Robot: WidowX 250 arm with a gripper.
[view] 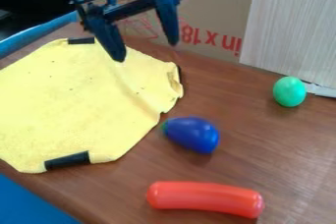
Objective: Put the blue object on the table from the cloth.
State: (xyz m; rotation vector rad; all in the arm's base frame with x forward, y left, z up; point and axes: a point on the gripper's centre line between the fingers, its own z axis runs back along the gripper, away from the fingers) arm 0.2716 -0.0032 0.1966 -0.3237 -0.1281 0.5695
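Beside the right-hand edge of the cloth (72, 100), the blue object (193, 133) lies on its side on the bare table (269, 154), its small green end pointing at the fabric; whether that end touches the hem I cannot tell. The gripper (146, 52) hangs above the cloth's far side with its fingers spread wide and nothing between them. As things lie, the placing looks done, and all that seems left is to keep the arm clear. Should the blue object need another grasp, I would expect it to be light and probably hollow plastic, firm enough to bear a modest squeeze and not fragile, but smooth and rounded, so apt to slip or roll. The best hold would be across its middle, a finger on each long flank; pinching the fat blue end or the narrow green one would likely make it squirt away. The cloth looks soft and limp, with a puckered edge and black strips (68, 161) on its border, and a low fingertip could snag it and drag it along. Nearer the camera lies a long red toy (205, 198), with a green ball (289, 91) off toward the pale panel (292, 26). Both stand apart from the blue object, and neither blocks a descent from above. Behind the gripper rises a cardboard box (216, 2), worth avoiding.
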